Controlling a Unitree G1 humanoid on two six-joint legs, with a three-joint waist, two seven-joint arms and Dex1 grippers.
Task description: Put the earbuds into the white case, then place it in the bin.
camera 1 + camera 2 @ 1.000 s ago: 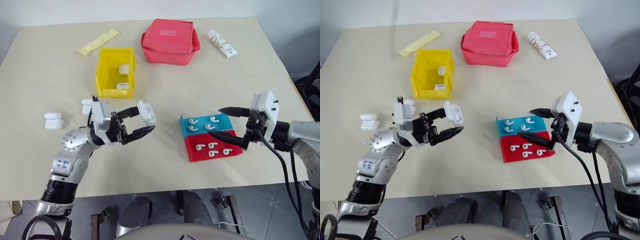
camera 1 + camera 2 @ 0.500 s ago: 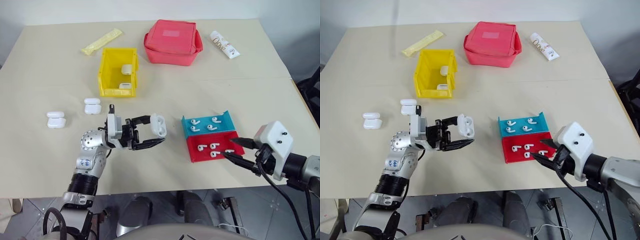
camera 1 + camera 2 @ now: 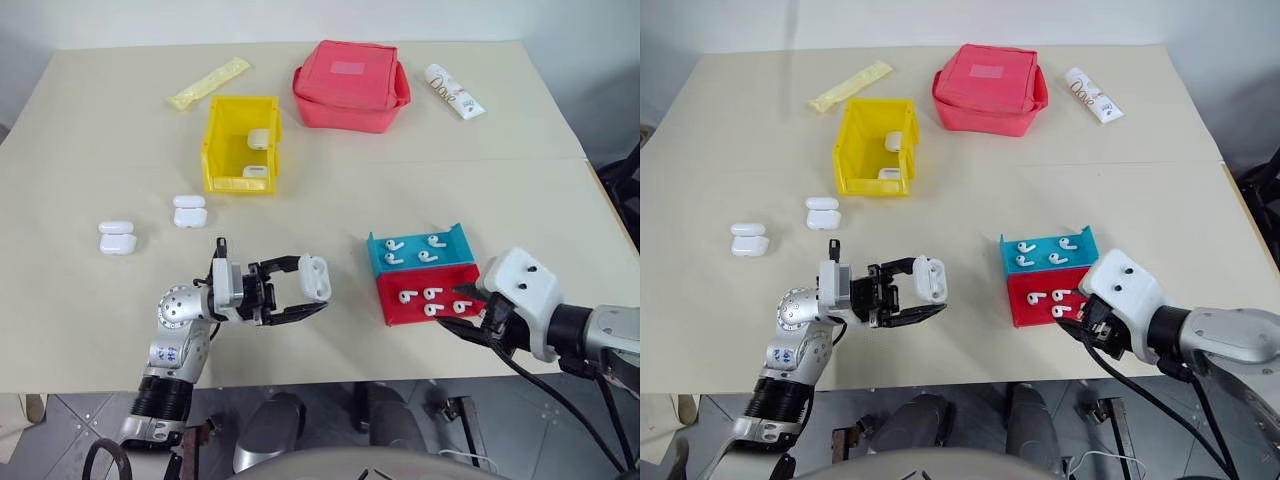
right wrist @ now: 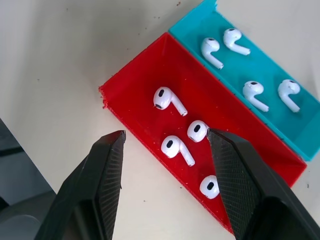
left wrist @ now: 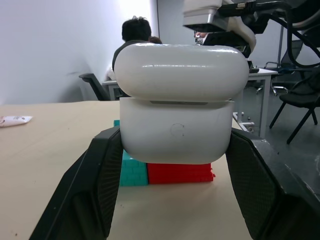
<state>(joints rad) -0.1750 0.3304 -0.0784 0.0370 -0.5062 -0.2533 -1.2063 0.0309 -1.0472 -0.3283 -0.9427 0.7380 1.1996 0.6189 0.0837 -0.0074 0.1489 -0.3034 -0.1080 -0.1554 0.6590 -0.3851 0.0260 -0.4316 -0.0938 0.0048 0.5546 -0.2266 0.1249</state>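
We count eight earbuds (image 4: 170,99) — four in the red tray (image 4: 131,80), four in the blue tray (image 4: 310,134) beside it. Our left pincer (image 3: 312,293) is clamped on one white case (image 5: 177,131), its lid wide open, held above the worktop (image 3: 90,120). Two more cases (image 3: 117,238) lie on the worktop to the left, and two sit inside the yellow bin (image 3: 222,140). Our right pincer (image 4: 167,135) hangs over the red tray, fingers parted and empty.
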